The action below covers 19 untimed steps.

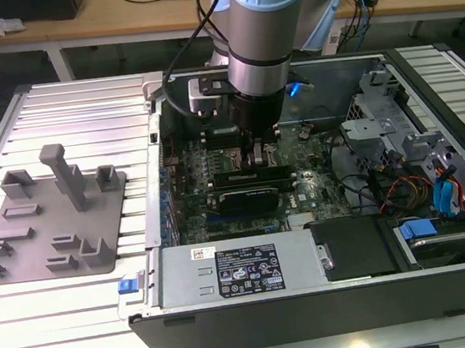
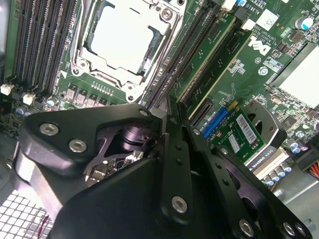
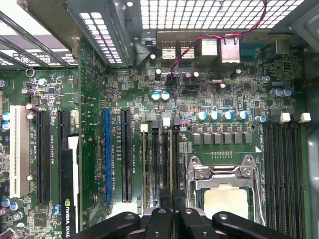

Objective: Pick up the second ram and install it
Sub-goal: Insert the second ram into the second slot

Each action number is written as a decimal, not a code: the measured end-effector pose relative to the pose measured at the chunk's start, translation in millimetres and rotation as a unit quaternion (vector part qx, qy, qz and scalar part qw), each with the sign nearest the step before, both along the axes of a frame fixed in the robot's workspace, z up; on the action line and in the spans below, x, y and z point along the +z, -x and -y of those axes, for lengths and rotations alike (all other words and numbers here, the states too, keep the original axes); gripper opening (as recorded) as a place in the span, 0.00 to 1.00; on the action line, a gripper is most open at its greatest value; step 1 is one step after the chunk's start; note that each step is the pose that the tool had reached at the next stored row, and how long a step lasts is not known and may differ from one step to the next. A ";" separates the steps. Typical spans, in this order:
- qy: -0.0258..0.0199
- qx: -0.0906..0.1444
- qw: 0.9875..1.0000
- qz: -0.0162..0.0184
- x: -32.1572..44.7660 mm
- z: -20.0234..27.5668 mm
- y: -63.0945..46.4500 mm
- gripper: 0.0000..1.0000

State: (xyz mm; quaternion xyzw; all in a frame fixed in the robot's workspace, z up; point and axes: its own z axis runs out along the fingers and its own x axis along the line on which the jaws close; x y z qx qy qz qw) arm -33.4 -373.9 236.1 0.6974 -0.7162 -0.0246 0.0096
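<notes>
1. Exterior view: the arm is being held upright over the open computer case, with its gripper being pointed straight down at the motherboard.
2. The second ram is being seen as a dark stick on edge directly under the fingertips, just beyond the black expansion card.
3. In both wrist views the fingers are being shown drawn together, without a gap, over the memory slots beside the processor socket. Whether the stick is being pinched cannot be told.
4. A grey fixture is being shown far to the exterior view's left.
</notes>
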 end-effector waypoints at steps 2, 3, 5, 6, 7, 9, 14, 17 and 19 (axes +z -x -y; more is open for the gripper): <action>0.000 0.000 1.000 0.000 0.1 0.1 0.0 0.09; 0.000 0.000 1.000 0.000 0.1 0.2 0.0 0.09; 0.000 0.000 1.000 0.000 1.4 0.2 0.0 0.09; 0.000 0.000 1.000 0.000 1.5 0.2 0.0 0.09; 0.000 0.000 1.000 0.000 1.5 0.2 0.0 0.09; 0.000 0.000 1.000 0.000 1.6 1.5 0.0 0.09; -0.002 0.000 1.000 0.000 1.2 2.0 0.0 0.09; -0.002 0.000 1.000 0.000 1.0 2.1 0.0 0.09; -0.002 0.000 1.000 0.000 0.6 2.0 0.0 0.09</action>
